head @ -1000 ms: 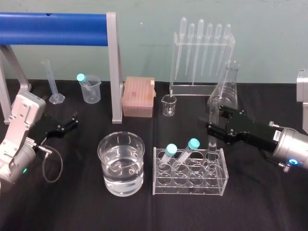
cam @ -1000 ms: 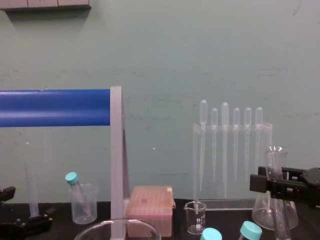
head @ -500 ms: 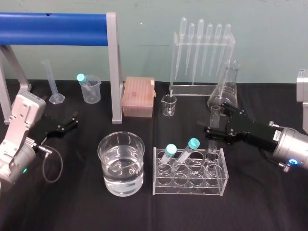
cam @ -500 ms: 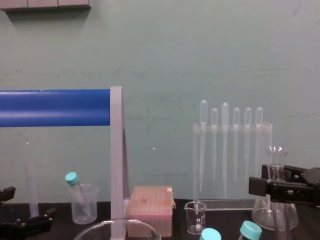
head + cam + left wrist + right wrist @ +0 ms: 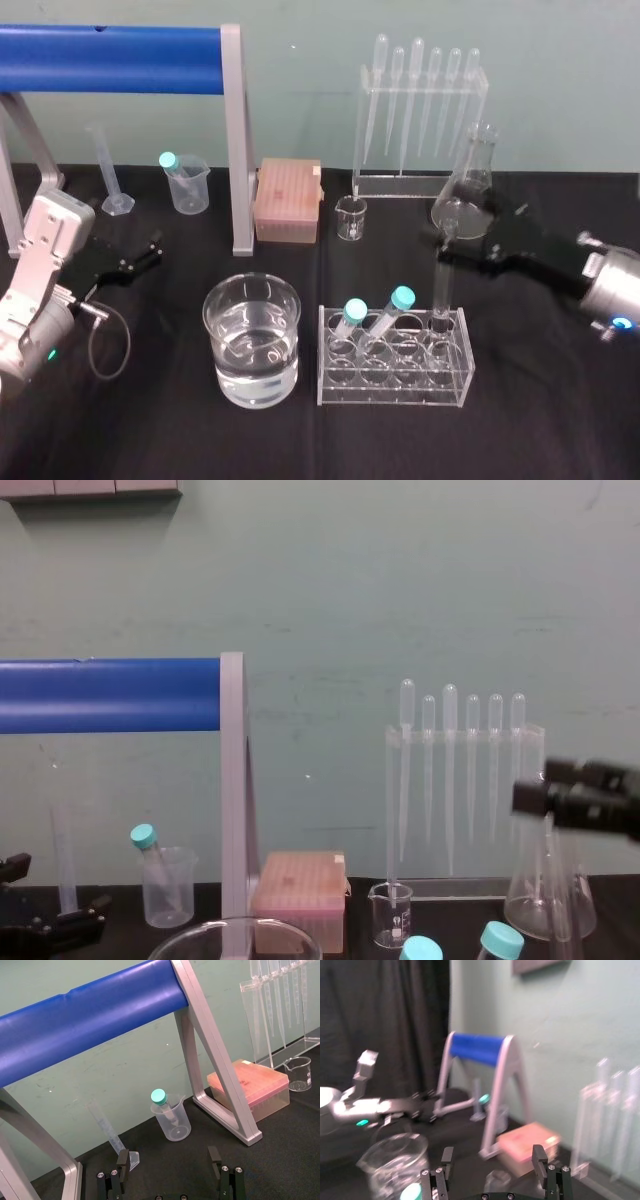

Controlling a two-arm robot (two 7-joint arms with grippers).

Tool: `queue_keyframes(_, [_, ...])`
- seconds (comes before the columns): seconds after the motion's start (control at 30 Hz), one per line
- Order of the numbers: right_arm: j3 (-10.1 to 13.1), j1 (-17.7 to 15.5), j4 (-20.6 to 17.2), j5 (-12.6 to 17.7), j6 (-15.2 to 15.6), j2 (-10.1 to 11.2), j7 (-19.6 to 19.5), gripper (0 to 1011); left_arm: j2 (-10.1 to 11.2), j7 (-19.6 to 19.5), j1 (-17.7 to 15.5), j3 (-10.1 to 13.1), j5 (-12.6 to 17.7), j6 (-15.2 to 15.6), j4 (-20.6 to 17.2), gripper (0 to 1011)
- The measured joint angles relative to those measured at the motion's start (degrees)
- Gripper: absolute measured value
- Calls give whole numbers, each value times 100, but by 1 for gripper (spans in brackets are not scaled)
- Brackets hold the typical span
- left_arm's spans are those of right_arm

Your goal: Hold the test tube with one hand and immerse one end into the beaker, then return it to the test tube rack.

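from the head view we are seeing the test tube (image 5: 441, 285) standing upright in the rack (image 5: 400, 392), rim up; wrist views are showing our right gripper (image 5: 493, 1152) and our left gripper (image 5: 168, 1155), parked leftward, gaping empty.

pipettes (image 5: 420, 90), flask (image 5: 468, 190), perhaps a tip box (image 5: 288, 200)

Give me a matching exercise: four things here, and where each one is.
1. test tube
2. beaker
3. right hand
4. left hand

a. left of the rack, holds liquid
b. open, by the flask
c. upright in the rack's right end
d. open, far left

Pairs: 1-c, 2-a, 3-b, 4-d
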Motion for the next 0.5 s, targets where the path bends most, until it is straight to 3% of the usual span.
queue_keyframes(0.13, [349,-252,-364,-206,-332,51,-562,1002,0,0,0,0,0,0,0,1000])
queue_keyframes(0.23, [630,-493,-672,-523,-546,51,-1216,1002,0,0,0,0,0,0,0,1000])
queue_keyframes(0.27, [737,-604,-799,-733,-596,23,-1599,1002,0,0,0,0,0,0,0,1000])
queue_keyframes(0.3, [737,-604,-799,-733,-596,23,-1599,1002,0,0,0,0,0,0,0,1000])
queue_keyframes(0.33, [806,-687,-897,-930,-587,-25,-1934,1002,0,0,0,0,0,0,0,1000])
queue_keyframes(0.4, [832,-727,-920,-1097,-440,-102,-2242,1002,0,0,0,0,0,0,0,1000])
queue_keyframes(0.5, [825,-725,-847,-1150,-258,-200,-2401,1002,0,0,0,0,0,0,0,1000])
